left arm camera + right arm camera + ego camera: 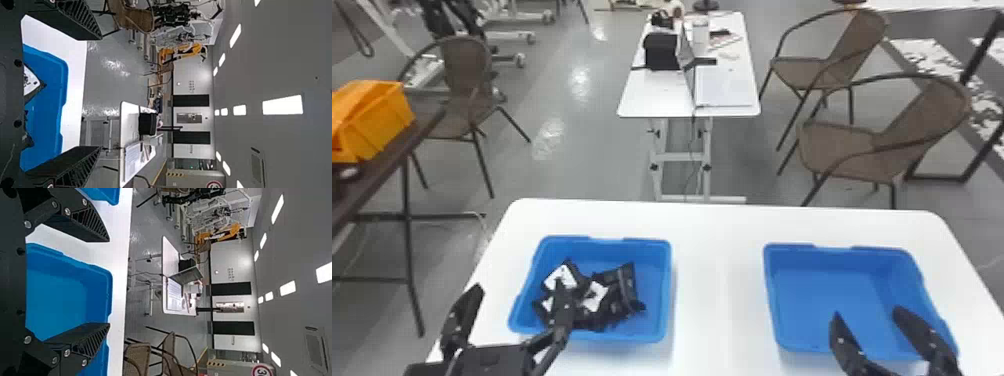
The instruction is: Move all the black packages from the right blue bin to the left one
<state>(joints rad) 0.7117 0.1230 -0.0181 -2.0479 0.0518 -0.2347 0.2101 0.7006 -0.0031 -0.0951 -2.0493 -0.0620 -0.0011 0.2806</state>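
Note:
In the head view my left gripper (517, 310) stands open at the near left side of the left blue bin (652, 330). Several black packages (627, 280) with white labels lie heaped inside that bin. My right gripper (869, 312), also open, is over the near part of the right blue bin (812, 285), whose visible floor is bare. In the left wrist view the left gripper (96, 92) has its fingers wide apart, with a labelled package (33, 84) in the bin beyond. The right wrist view shows the right gripper (109, 284) holding nothing, the right bin (58, 293) beyond it.
Both bins stand on a white table (717, 280) with a gap between them. Behind it are another white table (662, 95) with a laptop, and chairs (852, 145). An orange crate (377, 120) sits on a dark table at the far left.

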